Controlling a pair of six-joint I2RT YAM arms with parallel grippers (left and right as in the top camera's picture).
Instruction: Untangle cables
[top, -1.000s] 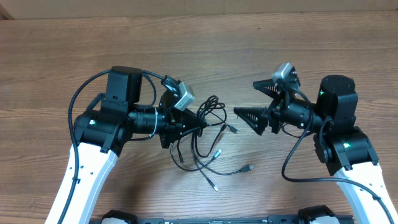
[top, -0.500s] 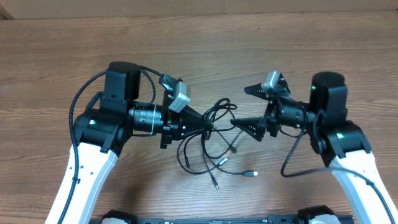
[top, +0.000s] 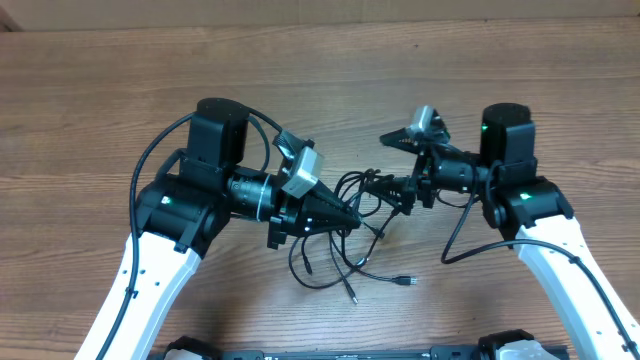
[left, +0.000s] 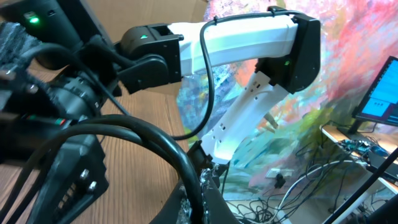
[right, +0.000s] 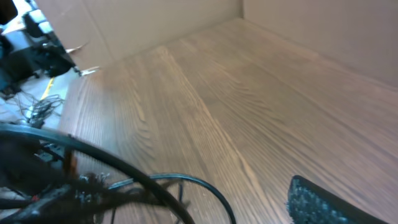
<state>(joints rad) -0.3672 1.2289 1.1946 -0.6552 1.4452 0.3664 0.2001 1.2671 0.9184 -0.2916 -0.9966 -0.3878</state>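
As seen from overhead, thin black flexible cables hanging in one loose knot from the left gripper above the brown wood-grain table, near the middle and toward the near edge, between the two arms. Left gripper clamped shut on a strand at the knot's top left. Right gripper spread wide and holding nothing, one finger on the far side of a raised loop at the knot's right, the other right at that loop. Count: two grippers, one knot, at least three small plug ends trailing at the near side; number of separate cords impossible to tell, probably three or so. Likely light, limp and a little slick; no harm from a firm pinch. Best taken on the cord just behind a plug or on a free loop, then drawn gently sideways rather than yanked, to avoid tightening the knot. Through the left wrist camera, one black cord curving in close and running down to the shut fingertips at the bottom edge; beyond it, the white right arm. Through the right wrist camera, blurred black loops at the near left, bare wood stretching far and right, a single dark finger pad at the lower right, nothing caught against it.
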